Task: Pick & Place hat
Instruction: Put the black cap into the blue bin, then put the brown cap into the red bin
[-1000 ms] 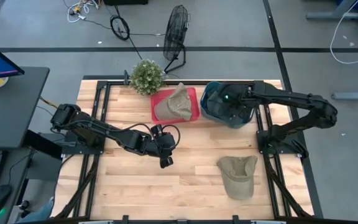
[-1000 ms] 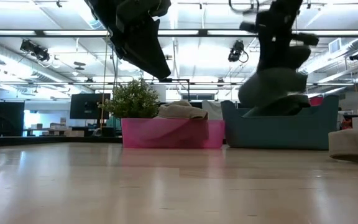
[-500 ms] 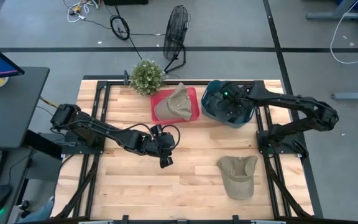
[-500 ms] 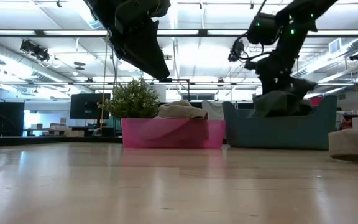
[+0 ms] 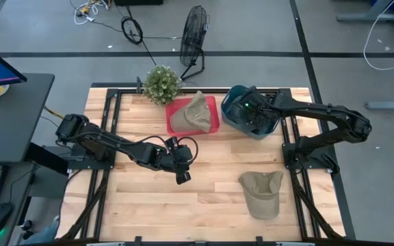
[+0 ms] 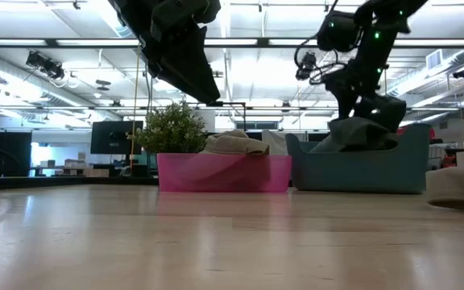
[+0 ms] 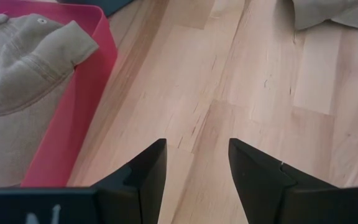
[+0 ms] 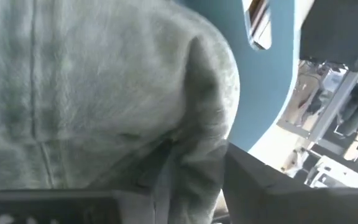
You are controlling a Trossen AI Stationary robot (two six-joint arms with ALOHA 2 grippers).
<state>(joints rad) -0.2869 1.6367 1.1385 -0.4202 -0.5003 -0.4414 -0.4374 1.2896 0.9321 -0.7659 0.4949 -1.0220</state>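
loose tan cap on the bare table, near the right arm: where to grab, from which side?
The tan cap lies flat on the table, brim toward the front edge and crown toward the bins. Likely best to come straight down and pinch the soft crown fabric, which should bunch between the fingers; the flat brim gives little to pinch. The right gripper is at the blue bin.

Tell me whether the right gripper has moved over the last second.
Yes. The right gripper has come down toward the blue bin, lowering the grey hat from above the rim to inside it.
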